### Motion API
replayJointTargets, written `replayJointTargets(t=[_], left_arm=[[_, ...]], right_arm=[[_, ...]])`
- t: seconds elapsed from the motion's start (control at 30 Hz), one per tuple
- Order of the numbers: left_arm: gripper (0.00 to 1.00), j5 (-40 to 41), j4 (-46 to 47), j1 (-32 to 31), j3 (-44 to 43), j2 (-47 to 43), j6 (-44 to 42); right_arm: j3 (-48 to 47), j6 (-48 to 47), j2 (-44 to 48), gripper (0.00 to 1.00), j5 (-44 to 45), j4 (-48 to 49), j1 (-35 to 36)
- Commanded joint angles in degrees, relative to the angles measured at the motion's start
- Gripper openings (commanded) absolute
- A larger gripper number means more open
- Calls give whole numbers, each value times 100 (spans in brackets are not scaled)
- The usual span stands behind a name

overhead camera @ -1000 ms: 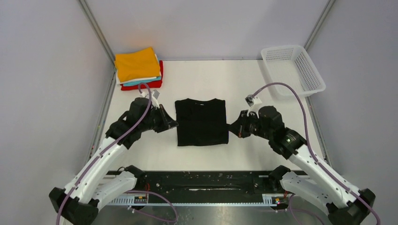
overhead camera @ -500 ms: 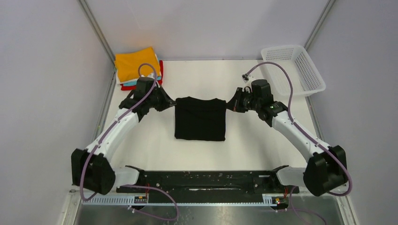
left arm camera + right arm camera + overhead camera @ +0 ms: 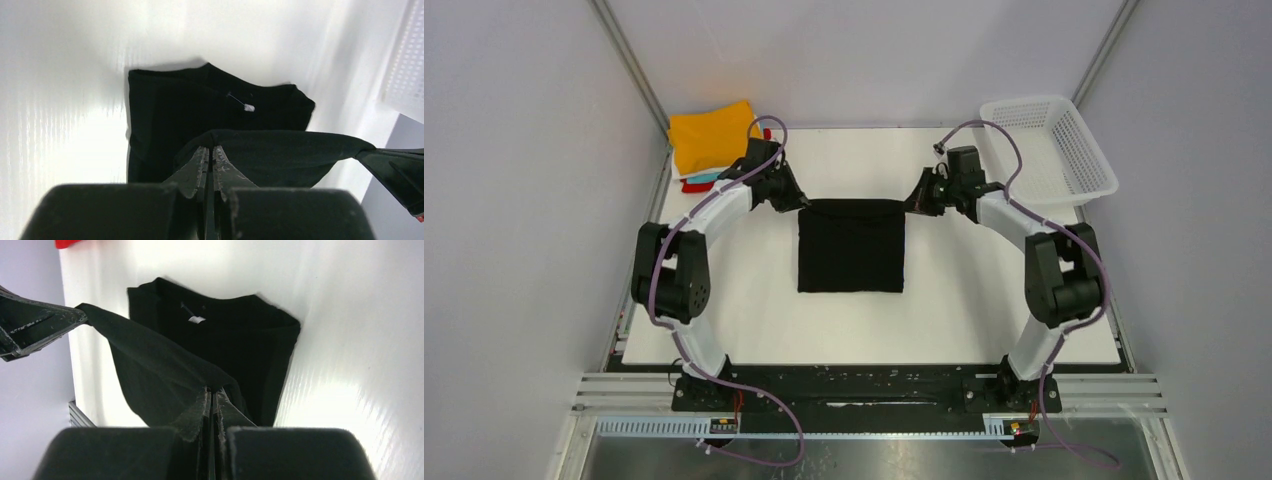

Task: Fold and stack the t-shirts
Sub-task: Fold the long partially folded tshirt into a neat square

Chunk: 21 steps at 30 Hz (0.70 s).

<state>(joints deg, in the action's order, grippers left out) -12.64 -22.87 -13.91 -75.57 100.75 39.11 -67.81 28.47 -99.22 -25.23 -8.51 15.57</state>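
The black t-shirt [image 3: 852, 250] lies in the middle of the white surface [image 3: 984, 290], already narrowed to a neat rectangle with no sleeve showing. The left gripper [image 3: 802, 203] and the right gripper [image 3: 913, 205] are each clamped tight on a corner of a raised layer of its cloth, at the shirt's far edge. Both wrist views show that layer drawn taut between them, hanging above the collar and its small white label [image 3: 249, 107]. I judge this to be the end-to-end fold, hem brought over the collar, close to being laid down but not yet released. In the far left corner sits a pile of folded shirts: the orange t-shirt [image 3: 712, 135] on top, with slivers of a teal t-shirt [image 3: 706, 177] and a red t-shirt [image 3: 690, 186] under it. What seems left is to lower the layer, let go, perhaps halve the shirt once more, and carry it onto that pile. A white mesh basket [image 3: 1084, 150] stands at the far right corner
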Motion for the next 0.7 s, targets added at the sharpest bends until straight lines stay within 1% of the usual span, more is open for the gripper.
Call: replayJointTargets(t=[0.0, 0.17, 0.2, 0.27, 0.3, 0.33, 0.37, 0.4, 0.43, 0.5, 0.53, 0.6, 0.67], left_arm=[[0, 247, -55, 141, -578, 600, -251], [0, 339, 113, 177, -663, 994, -182], [6, 363, 85, 195, -715, 1051, -179], [19, 376, 49, 208, -791, 1130, -185], [32, 370, 21, 217, -833, 1137, -180], [76, 320, -40, 228, -904, 1142, -186], [96, 207, -134, 238, -991, 1125, -209], [99, 148, -210, 247, -1028, 1053, -225], [99, 113, -202, 244, -989, 921, -228], [99, 13, 2, 240, -668, 535, -208], [99, -29, 154, 240, -421, 311, -194], [99, -354, 462, 232, 201, -28, -340], [99, -869, 580, 211, 597, -129, -576]], right_arm=[[-549, 73, -593, 0, -157, 377, -89], [-1145, 104, -1443, 0, -157, 217, -95], [-1229, 95, -1549, 2, -85, 155, -94], [-1336, 121, -1672, 8, 72, 58, -98], [-1374, 129, -1680, 13, 127, 15, -98], [-1408, 140, -1657, 28, 154, -48, -106], [-1460, 123, -1593, 59, 158, -117, -105], [-1501, 72, -1482, 93, 157, -210, -100], [-1539, 9, -1358, 99, 165, -328, -107], [-1445, -87, -1004, 99, 325, -576, -107], [-1253, -118, -736, 99, 413, -557, -109], [-558, -51, -76, 100, 565, -303, -105], [296, 60, 647, 100, 705, 36, -103]])
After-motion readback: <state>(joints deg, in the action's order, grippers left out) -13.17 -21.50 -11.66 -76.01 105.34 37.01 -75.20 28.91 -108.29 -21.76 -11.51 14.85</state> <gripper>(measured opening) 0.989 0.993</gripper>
